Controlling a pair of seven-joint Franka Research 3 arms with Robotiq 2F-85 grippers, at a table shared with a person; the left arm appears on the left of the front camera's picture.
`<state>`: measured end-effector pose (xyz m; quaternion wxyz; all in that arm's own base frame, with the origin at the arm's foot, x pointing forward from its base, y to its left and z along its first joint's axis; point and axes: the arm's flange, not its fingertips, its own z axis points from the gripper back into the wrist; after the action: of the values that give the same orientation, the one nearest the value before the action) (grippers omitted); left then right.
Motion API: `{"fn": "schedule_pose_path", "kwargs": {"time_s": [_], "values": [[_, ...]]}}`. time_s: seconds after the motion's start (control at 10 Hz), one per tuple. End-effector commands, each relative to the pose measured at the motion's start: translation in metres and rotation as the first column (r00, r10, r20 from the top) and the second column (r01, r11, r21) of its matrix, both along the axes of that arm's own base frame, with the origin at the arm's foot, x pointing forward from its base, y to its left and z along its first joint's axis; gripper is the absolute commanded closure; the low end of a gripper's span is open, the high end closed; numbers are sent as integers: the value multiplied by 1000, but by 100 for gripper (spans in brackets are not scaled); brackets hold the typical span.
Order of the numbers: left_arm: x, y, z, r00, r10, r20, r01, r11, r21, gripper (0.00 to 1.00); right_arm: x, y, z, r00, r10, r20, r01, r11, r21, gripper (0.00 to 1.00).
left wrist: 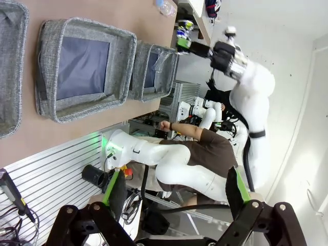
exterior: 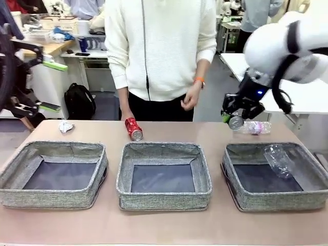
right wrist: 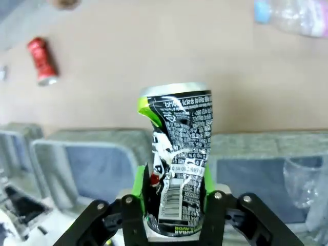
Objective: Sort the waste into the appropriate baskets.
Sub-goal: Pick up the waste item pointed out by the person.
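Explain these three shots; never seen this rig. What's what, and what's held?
Two robot arms share a table with a person. The front view looks across the table; the other two come from a camera on each wrist. On the table: grey fabric baskets, left, middle, right, plus a crushed red can, a white paper wad and a clear plastic bottle. A clear plastic cup lies in the right basket. The right gripper is shut on a crushed dark can, in mid-air. The left gripper is open, empty.
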<state>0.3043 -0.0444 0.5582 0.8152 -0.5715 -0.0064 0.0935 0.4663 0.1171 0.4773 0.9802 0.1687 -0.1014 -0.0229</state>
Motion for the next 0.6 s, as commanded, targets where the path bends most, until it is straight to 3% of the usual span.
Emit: {"fn": "schedule_pose_path", "kwargs": {"time_s": [0.0, 0.1, 0.3, 0.4, 0.5], "values": [[-1, 0, 2, 1000, 4, -7, -4, 1000, -20, 0, -47, 3, -9, 989, 57, 138, -70, 993, 93, 100], [-1, 0, 2, 1000, 4, -7, -4, 1000, -20, 0, 0, 0, 0, 1000, 0, 0, 0, 1000, 0, 59], [-1, 0, 2, 1000, 4, -7, -4, 1000, -20, 0, 0, 0, 0, 1000, 0, 0, 0, 1000, 0, 59], [-1, 0, 2, 1000, 4, -7, -4, 1000, -20, 0, -27, 1, 6, 998, 17, 52, -18, 999, 28, 53], [-1, 0, 2, 1000, 4, -7, -4, 1000, -20, 0, -23, 22, 27, 997, 34, 72, -39, 997, 62, 53]]}}
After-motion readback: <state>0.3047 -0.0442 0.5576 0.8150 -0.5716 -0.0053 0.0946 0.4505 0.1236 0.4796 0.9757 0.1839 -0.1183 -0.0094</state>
